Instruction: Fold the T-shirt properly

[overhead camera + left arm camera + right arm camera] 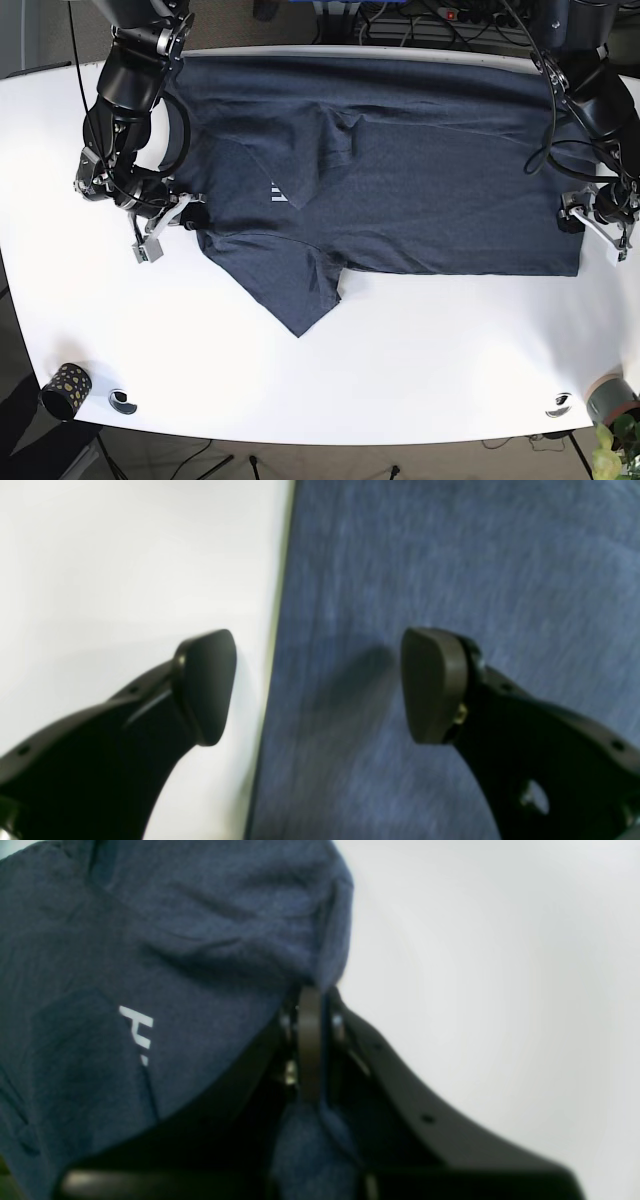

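Observation:
A dark blue T-shirt (420,170) lies spread over the white table (400,370), with one sleeve pointing toward the front edge and a fold running through its middle. My right gripper (190,215) is at the shirt's left side, shut on a bunched edge of the fabric. In the right wrist view the right gripper (310,1040) pinches cloth of the T-shirt (150,940) near a white printed mark (137,1032). My left gripper (590,222) is at the shirt's right edge. The left gripper (320,685) is open and straddles the edge of the T-shirt (450,555), holding nothing.
A black dotted cup (66,388) and a small round piece (122,400) sit at the front left corner. Another round piece (558,405), a grey cup (610,398) and a plant stand at the front right. Cables lie behind the table.

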